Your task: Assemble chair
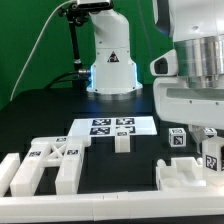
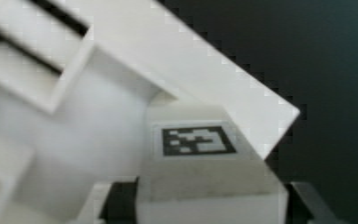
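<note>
In the wrist view a chunky white chair block (image 2: 202, 175) with a black-and-white tag (image 2: 202, 140) fills the gap between my gripper's (image 2: 208, 208) dark fingers (image 2: 123, 203), which press on both of its sides. Behind it lies a larger white chair part (image 2: 105, 90) with slanted ribs. In the exterior view the gripper (image 1: 210, 143) hangs at the right, over a white chair part (image 1: 185, 172), with the tagged block (image 1: 213, 158) in it. A tagged cube (image 1: 178, 140) stands just beside it. More chair parts (image 1: 45, 165) lie at the front left.
The marker board (image 1: 110, 127) lies flat in the middle of the black table, with a small white piece (image 1: 122, 142) in front of it. The arm's base (image 1: 110, 60) stands at the back. A white rail (image 1: 110, 207) runs along the front edge.
</note>
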